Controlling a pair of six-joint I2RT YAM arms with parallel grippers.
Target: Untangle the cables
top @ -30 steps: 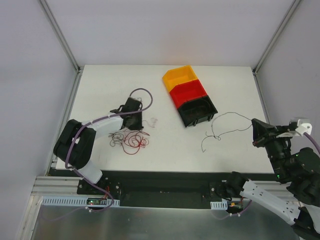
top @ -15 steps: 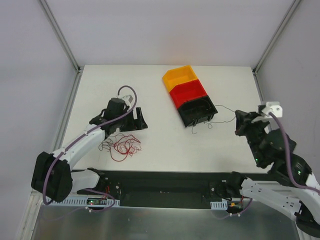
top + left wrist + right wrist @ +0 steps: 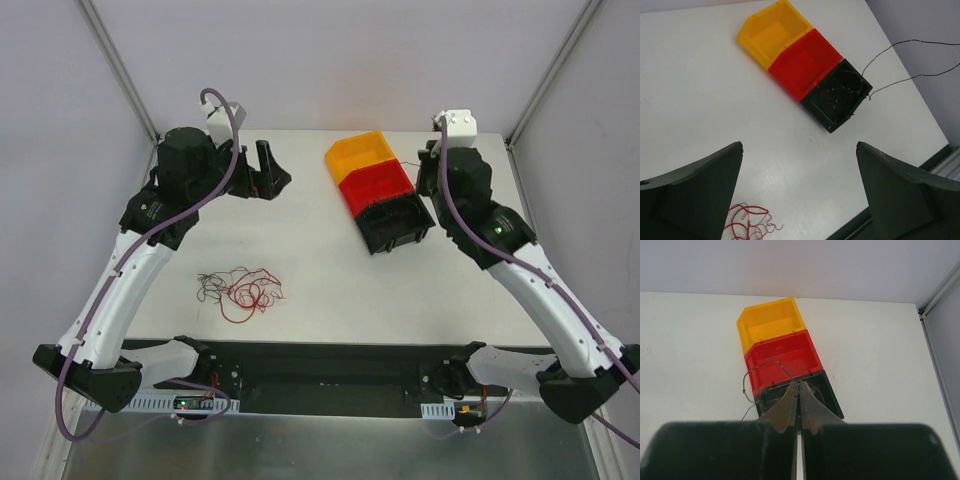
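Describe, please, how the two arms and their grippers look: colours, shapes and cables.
Both the left arm and the right arm have white tubular links between bulky black joints, with a thick purple cable running along each. A small white block sits at each wrist. The left gripper and right gripper are black with two wedge-shaped, tapering fingers.

The red cables run off the left wrist view's bottom edge; a thin dark wire leaves its right edge. The right hand hides part of the black bin.
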